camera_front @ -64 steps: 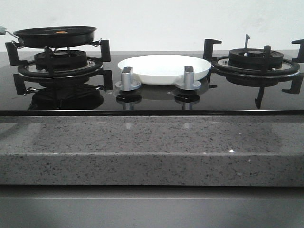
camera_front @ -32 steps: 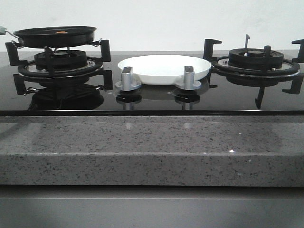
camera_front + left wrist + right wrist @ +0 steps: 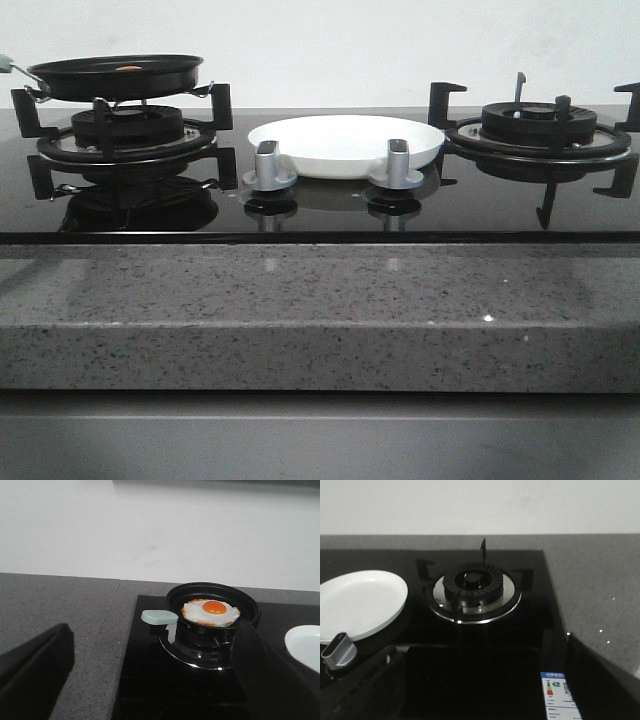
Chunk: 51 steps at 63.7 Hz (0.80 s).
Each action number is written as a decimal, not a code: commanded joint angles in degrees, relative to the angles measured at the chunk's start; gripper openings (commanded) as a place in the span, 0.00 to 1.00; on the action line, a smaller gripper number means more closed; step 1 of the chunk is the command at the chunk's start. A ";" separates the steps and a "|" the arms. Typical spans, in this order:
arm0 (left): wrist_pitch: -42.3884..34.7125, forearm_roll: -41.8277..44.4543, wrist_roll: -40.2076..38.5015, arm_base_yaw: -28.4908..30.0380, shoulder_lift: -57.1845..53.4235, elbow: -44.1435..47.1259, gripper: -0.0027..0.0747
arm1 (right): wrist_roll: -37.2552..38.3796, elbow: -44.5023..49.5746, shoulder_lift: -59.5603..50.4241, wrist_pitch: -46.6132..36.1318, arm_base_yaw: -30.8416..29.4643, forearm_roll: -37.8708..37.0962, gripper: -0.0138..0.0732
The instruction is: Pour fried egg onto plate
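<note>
fried egg (image 3: pixel 210 612) lies yolk up in the black pan (image 3: pixel 115 76), which sits on the burner at the hob's left end; pale handle (image 3: pixel 159 617) juts toward the hob's outer left edge, free for a grasp. plate (image 3: pixel 345 144) waits empty mid-hob behind the two knobs, beside the pan, so a short tip should reach it. left gripper (image 3: pixel 150 675) fingers spread wide, holding nothing, well back from the handle. right gripper (image 3: pixel 470 680) also spread, idle near the right burner (image 3: pixel 474 587).
</note>
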 commanded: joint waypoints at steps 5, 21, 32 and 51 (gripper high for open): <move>-4.42 -0.01 -0.41 -0.41 0.56 -2.04 0.83 | -0.27 -8.00 10.05 -1.56 0.66 1.13 0.91; -4.42 -0.01 -0.41 -0.41 0.56 -2.04 0.83 | -0.32 -18.03 24.88 0.37 8.75 1.53 0.72; -4.42 -0.01 -0.41 -0.41 0.56 -2.04 0.83 | -0.32 -27.02 36.41 5.01 13.77 1.55 0.61; -4.42 -0.01 -0.41 -0.41 0.56 -2.04 0.83 | -8.04 -47.40 55.16 21.44 13.85 3.99 0.61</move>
